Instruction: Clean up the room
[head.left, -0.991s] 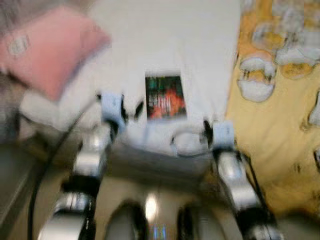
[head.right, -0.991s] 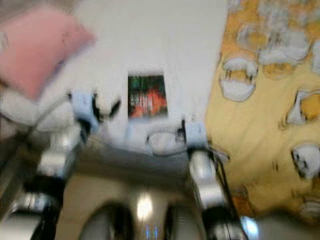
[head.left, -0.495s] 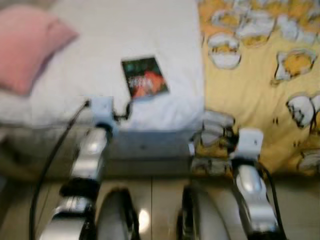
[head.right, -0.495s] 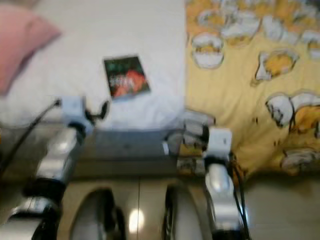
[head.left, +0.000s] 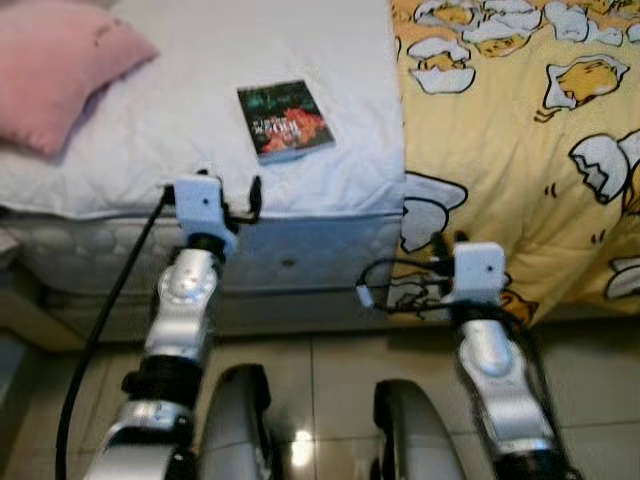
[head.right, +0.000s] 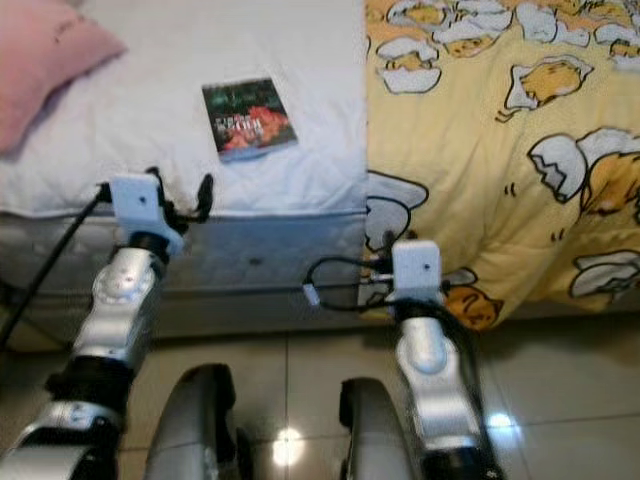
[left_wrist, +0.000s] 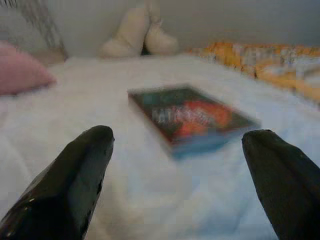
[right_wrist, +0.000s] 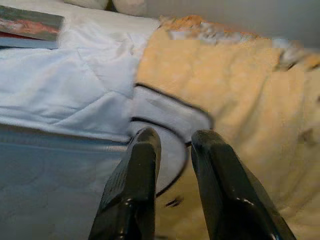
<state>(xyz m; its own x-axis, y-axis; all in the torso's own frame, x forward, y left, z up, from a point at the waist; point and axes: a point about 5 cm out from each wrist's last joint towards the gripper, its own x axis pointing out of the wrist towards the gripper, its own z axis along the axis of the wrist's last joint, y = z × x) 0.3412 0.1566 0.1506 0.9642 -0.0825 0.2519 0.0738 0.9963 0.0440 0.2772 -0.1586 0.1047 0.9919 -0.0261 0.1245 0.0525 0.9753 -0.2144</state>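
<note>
Home bedroom: bed (head.left: 330, 215), pink pillow (head.left: 55, 75), yellow duvet (head.left: 520, 150).

Left silver arm extended forward, left gripper (left_wrist: 177, 150) black fingers spread wide, right silver arm raised alongside, right gripper (right_wrist: 172, 142) fingers nearly together

No legible lettering on the book (head.left: 284, 121) cover.
</note>
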